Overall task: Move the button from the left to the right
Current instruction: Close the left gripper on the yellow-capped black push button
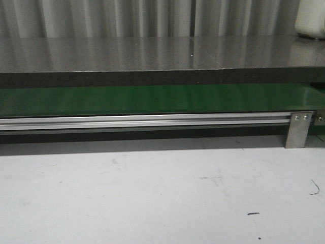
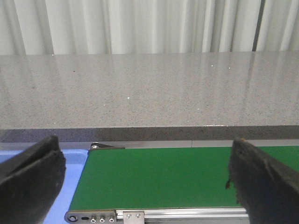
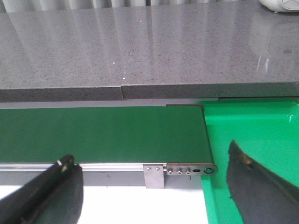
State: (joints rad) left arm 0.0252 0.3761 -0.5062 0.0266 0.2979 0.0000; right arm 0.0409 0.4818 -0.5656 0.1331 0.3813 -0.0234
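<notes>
Left gripper (image 2: 147, 179) spread wide, its two dark fingers (image 2: 30, 179) low at either side of the wrist picture, nothing between them, levelled toward the green conveyor belt (image 2: 159, 175) just ahead. Beyond the belt, a grey speckled counter (image 2: 149, 93) with a dark front edge, then pale curtains (image 2: 140, 25). Beside the belt's end roller nearest this gripper, a blue tray (image 2: 74, 179) wall, touching or just beside the aluminium side rail (image 2: 187, 214). Right gripper (image 3: 154, 186) likewise wide apart and holding nothing, one finger (image 3: 49, 193) over the white table edge, the other over a green bin (image 3: 252, 126) that sits just past the belt's end. Rail bracket (image 3: 154, 175) and end plate with small screws just ahead of this gripper. In the front view neither arm visible: scuffed white tabletop (image 1: 162, 193) in the foreground, rail, belt, counter behind, a pale object (image 1: 311, 20) at the counter's far right corner. Button nowhere visible in any of the three views; location impossible to tell.
</notes>
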